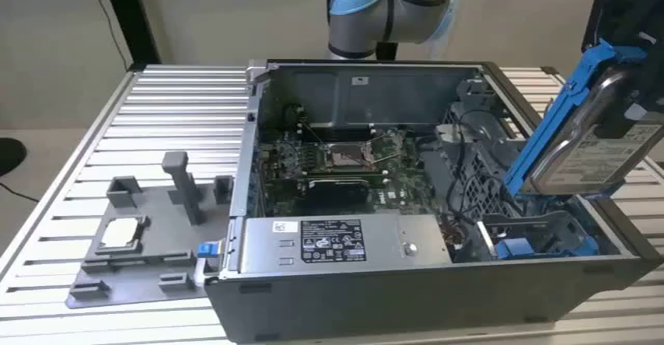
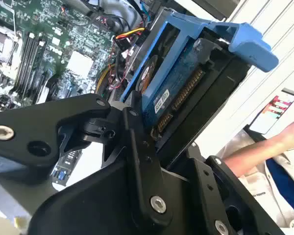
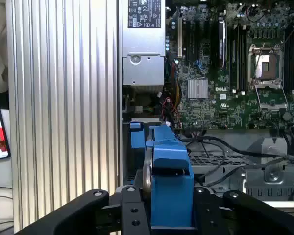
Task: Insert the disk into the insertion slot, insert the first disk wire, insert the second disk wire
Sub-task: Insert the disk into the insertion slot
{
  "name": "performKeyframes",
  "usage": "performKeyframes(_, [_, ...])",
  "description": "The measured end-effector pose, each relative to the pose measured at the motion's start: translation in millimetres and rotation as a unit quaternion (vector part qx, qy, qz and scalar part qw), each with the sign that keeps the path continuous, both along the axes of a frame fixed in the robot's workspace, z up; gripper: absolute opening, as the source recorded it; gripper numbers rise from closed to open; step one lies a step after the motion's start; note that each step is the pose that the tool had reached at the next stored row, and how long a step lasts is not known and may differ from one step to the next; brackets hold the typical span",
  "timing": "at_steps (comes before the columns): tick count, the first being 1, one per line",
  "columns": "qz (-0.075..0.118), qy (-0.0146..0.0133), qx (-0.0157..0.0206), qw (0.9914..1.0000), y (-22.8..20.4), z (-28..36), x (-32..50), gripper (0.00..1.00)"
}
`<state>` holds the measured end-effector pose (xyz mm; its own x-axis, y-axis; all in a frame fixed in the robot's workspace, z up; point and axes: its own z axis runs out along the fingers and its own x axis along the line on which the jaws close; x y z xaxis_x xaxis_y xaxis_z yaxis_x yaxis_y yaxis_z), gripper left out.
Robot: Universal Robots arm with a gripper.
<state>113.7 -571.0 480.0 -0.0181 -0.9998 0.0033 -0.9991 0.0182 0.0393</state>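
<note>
At the exterior view's left, a grey fixture tray (image 1: 145,236) lies on the slatted table (image 1: 166,112), just beside the open computer case (image 1: 415,306). At the top centre of that frame, the arm's blue-capped joints (image 1: 389,7) stand behind the case's back wall. In the lower right of the case is the insertion slot (image 1: 534,232), with its blue guides showing and the disk not yet in it. In the upper right of the frame, the gripper (image 1: 627,96) hangs from the top edge. It holds the disk (image 1: 581,155) on edge and steeply tilted, with the lower end close over the slot; I cannot tell whether they touch. In both wrist views the black fingers (image 3: 132,215) (image 2: 137,142) press on either side of the blue caddy, so the jaws stand only as wide as the disk (image 3: 171,166) (image 2: 171,83) is thick. In the second wrist view a person's forearm (image 2: 264,147) rests off to the side of the case.
</note>
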Motion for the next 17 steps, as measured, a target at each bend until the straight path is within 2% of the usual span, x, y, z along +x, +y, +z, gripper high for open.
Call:
performKeyframes(12, [0.0,0.0,0.0,1.0,0.0,0.0,0.0,0.0])
performKeyframes(17, [0.0,-0.0001,0.0001,1.0,-3.1,-1.6,0.0,0.0])
